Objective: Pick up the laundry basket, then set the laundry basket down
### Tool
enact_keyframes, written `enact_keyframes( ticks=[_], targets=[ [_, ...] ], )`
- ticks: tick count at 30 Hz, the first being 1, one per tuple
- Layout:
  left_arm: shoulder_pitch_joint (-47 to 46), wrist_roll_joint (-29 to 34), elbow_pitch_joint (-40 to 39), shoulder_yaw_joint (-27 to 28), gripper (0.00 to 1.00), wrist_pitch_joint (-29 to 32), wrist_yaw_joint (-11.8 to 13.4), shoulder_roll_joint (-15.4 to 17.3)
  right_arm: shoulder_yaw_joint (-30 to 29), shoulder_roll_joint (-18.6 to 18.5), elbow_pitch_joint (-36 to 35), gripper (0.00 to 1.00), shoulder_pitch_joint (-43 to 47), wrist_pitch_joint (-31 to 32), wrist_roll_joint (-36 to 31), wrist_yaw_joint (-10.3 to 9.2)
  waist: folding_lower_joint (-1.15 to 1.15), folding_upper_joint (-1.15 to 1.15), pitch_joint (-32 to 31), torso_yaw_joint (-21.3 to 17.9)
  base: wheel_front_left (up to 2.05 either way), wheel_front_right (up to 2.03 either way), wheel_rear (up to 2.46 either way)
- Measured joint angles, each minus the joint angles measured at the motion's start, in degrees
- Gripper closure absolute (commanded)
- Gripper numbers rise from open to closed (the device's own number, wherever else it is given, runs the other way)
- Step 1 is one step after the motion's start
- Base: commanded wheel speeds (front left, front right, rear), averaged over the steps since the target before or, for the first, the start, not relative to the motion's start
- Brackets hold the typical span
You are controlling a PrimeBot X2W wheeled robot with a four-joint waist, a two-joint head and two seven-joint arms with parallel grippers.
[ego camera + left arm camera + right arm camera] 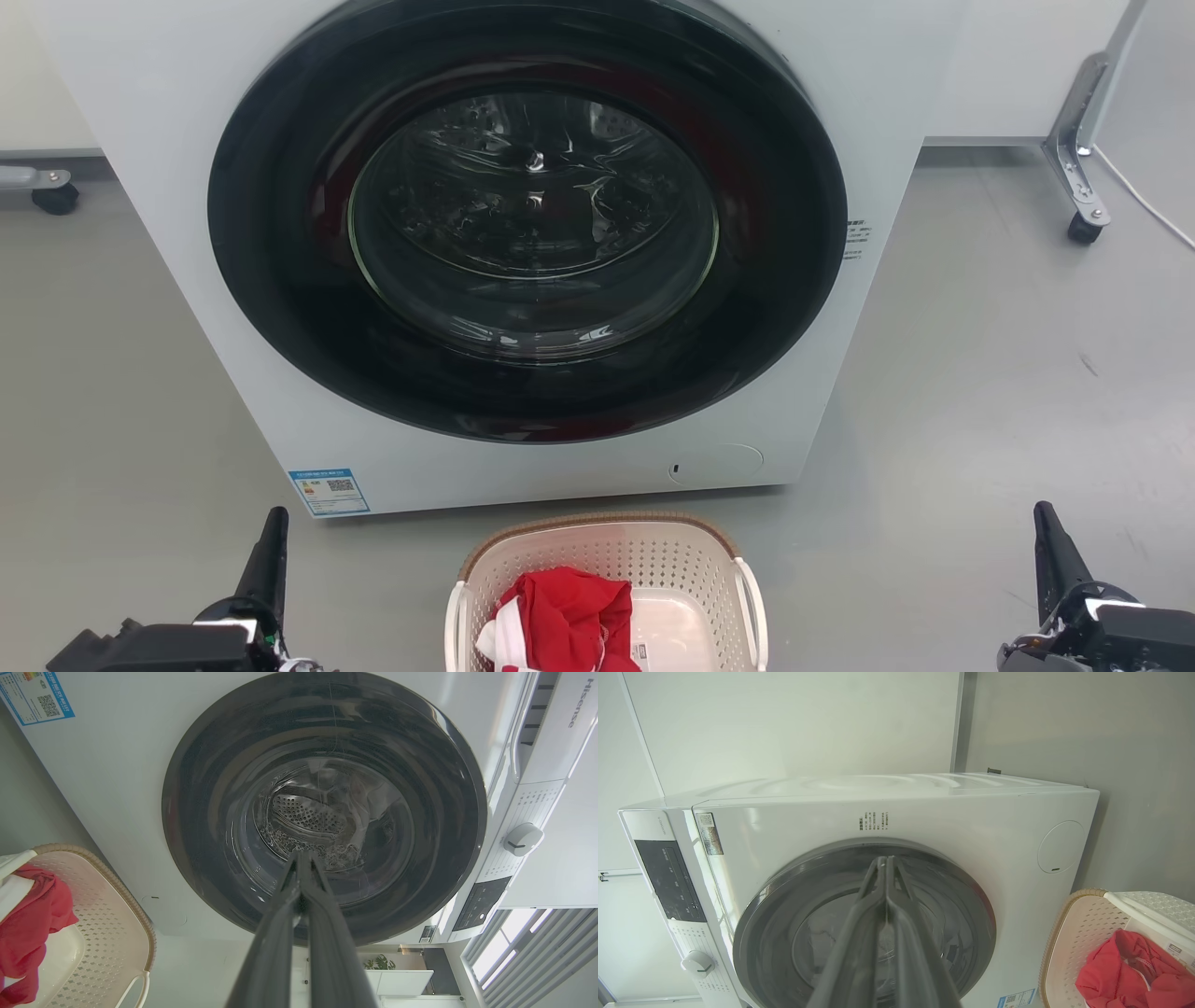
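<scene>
The laundry basket (653, 551) is cream-white perforated plastic with a brown woven rim and white side handles. It stands on the floor at the bottom centre of the head view, just in front of the washer, holding red and white cloth (560, 616). It also shows as the basket (107, 933) at the left wrist view's lower left and as the basket (1083, 938) at the right wrist view's lower right. My left gripper (276, 515) is shut well to the basket's left. My right gripper (1042, 511) is shut well to its right. Neither touches it.
A white front-loading washer (168, 121) with a dark round glass door (532, 205) fills the view ahead, close behind the basket. Grey floor lies on both sides. A caster (56, 198) sits far left and a wheeled metal leg (1083, 224) with a cable far right.
</scene>
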Motion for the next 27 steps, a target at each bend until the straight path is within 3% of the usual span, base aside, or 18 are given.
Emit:
enact_keyframes(
  ticks=[27],
  targets=[
    [0.0, 0.0, 0.1, 0.0, 1.00, 0.0, 0.0, 0.0, 0.0, 0.0, 0.0, 1.00, 0.0, 0.0, 0.0, 0.09, 0.00, 0.00, 0.0, 0.0, 0.00, 0.00, 0.00]
  ],
)
